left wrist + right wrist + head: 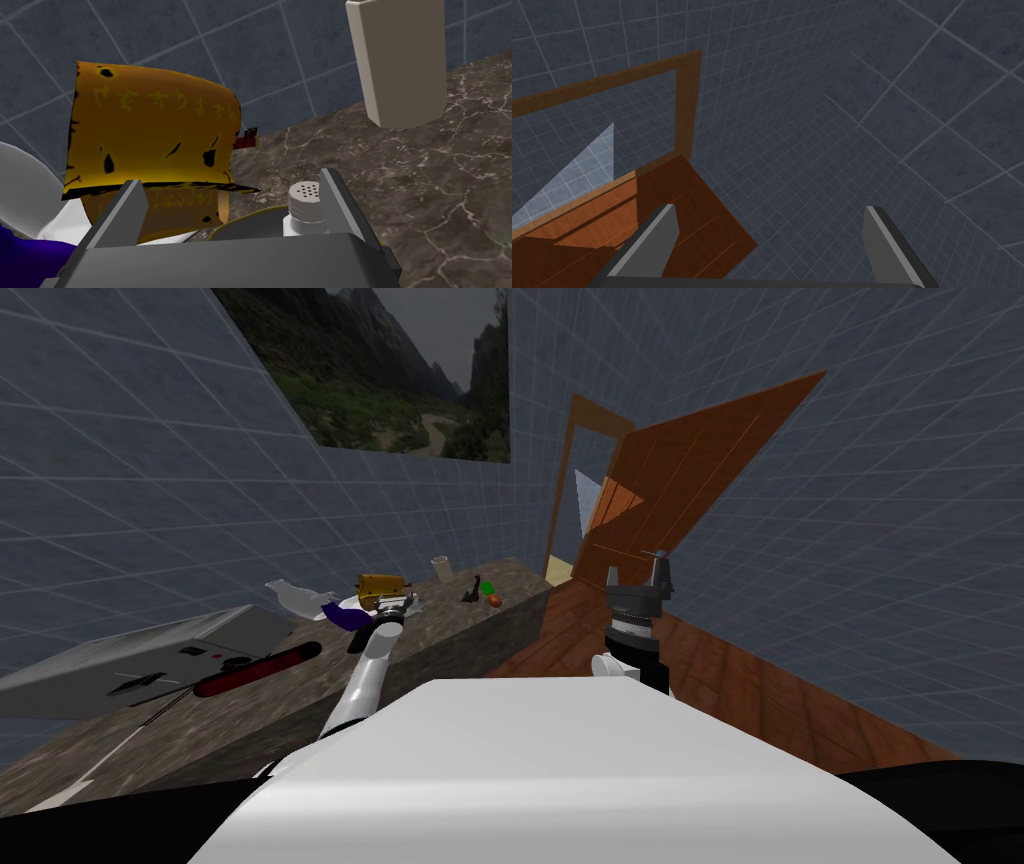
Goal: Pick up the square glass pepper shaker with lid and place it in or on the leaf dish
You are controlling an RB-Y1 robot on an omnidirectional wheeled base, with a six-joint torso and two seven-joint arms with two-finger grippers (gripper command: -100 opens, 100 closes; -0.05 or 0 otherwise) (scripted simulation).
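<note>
A white shaker (306, 202) with a perforated lid stands upright between the fingers of my left gripper (232, 197), close against one finger (336, 197). The fingers stand wide apart, so this gripper is open. The shaker's base sits by a grey round dish with an olive rim (239, 221), mostly hidden by the gripper's body. A white leaf-shaped piece (292, 594) lies at the counter's back, and my left gripper (388, 610) hovers beside it. My right gripper (640, 578) is raised over the floor, open and empty, its fingers (662, 235) apart.
A yellow-brown box-like object (150, 140) stands just beyond the left gripper, with a beige cup (400, 60) further along the dark marbled counter (425, 175). A purple item (345, 613), a red and black long object (255, 668), small green and orange things (490, 593) and an open wooden door (690, 478) are around.
</note>
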